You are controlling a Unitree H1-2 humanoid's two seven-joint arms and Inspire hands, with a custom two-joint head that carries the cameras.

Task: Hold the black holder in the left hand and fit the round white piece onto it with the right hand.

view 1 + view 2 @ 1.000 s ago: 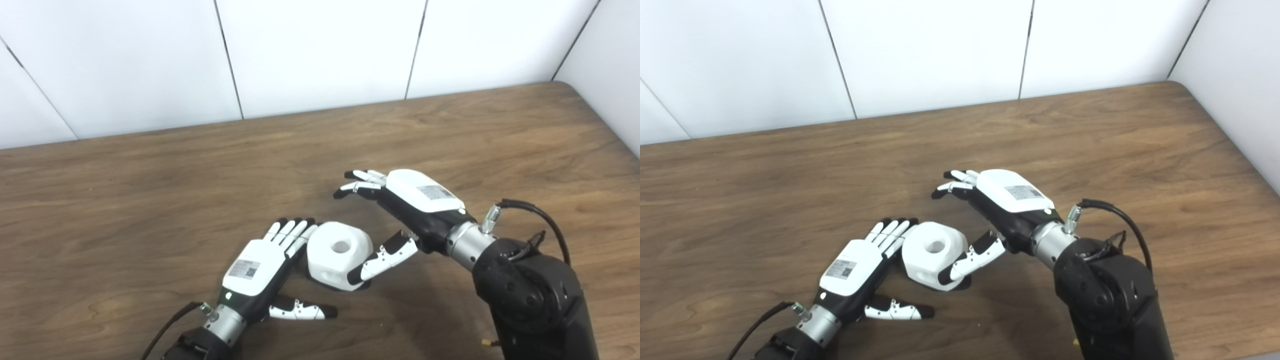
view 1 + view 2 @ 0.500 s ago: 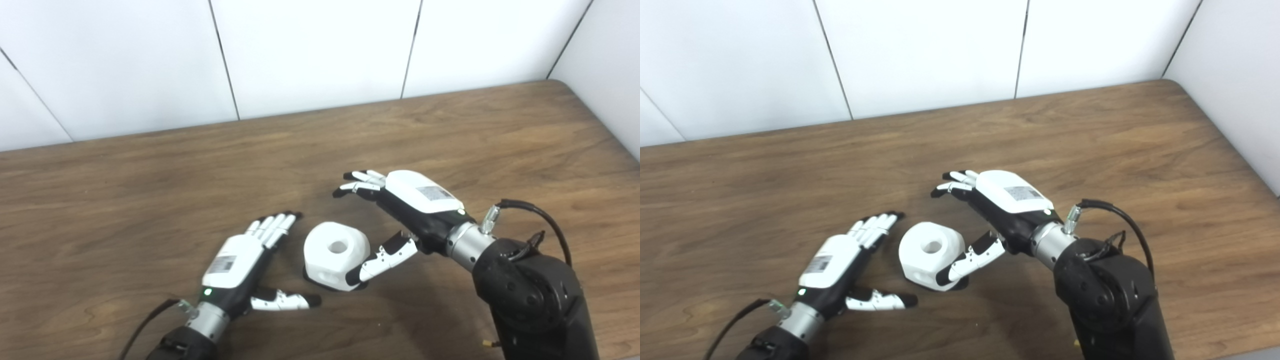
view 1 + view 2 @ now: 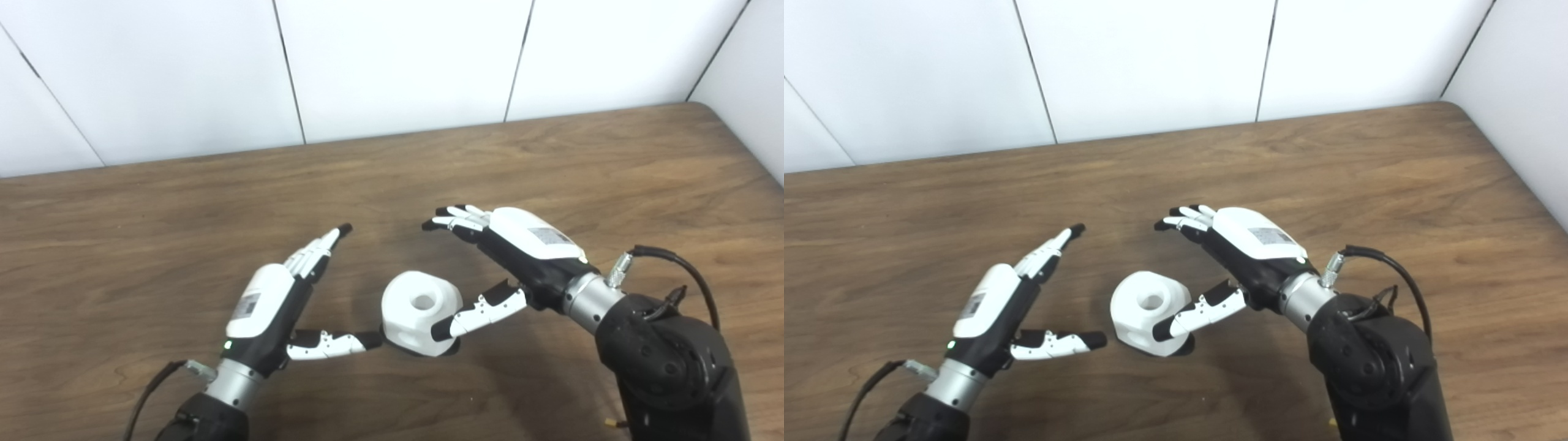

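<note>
White wall panels with thin dark seams stand behind a brown wooden table (image 3: 551,159). The left hand (image 3: 269,300) comes up from the 7 o'clock corner and is turned on its edge. Its fingers (image 3: 318,248) are straight and point to 1 o'clock, and its thumb (image 3: 331,343) sticks out toward 3 o'clock. It is spread wide and holds nothing. A small label with a square code sits on its white back, too small to read, and a green light glows near the wrist. The thumb tip is just beside the round white piece (image 3: 421,312); I cannot tell if they touch. The white piece sits on the table between the two hands, with a round hole in its top. A bit of black shows under its bottom edge. The right hand (image 3: 520,257) comes in from 4 o'clock, also spread and empty. Its fingers (image 3: 456,217) curl over the far side of the piece, up in the air. Its thumb (image 3: 478,312) reaches in to the piece's near right corner. It has a grey label that is too blurry to read. A black cable (image 3: 674,263) loops by its wrist.
</note>
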